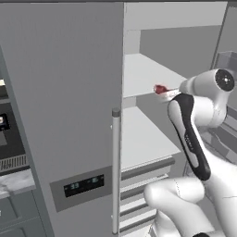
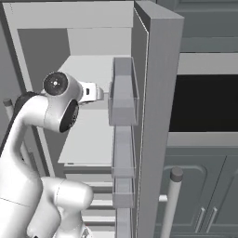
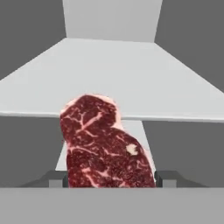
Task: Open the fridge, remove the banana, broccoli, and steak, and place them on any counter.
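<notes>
Reaching into the open fridge [image 1: 69, 115], end effector [image 3: 111, 178] pinching the steak [image 3: 105, 144] between its fingers (meat standing upright, shelf [image 3: 118, 74] lying beyond).

steak [image 3: 105, 144] between tool [image 3: 113, 178] fingers | before shelf [image 3: 118, 78] edge | inside fridge [image 1: 60, 106]

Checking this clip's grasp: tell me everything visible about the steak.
The steak is a flat, dark red slab marbled with white fat and a pale edge. In the hand view it stands between the gripper's fingertips, which press its two sides. It hangs in front of a white fridge shelf, seemingly lifted off it.
</notes>
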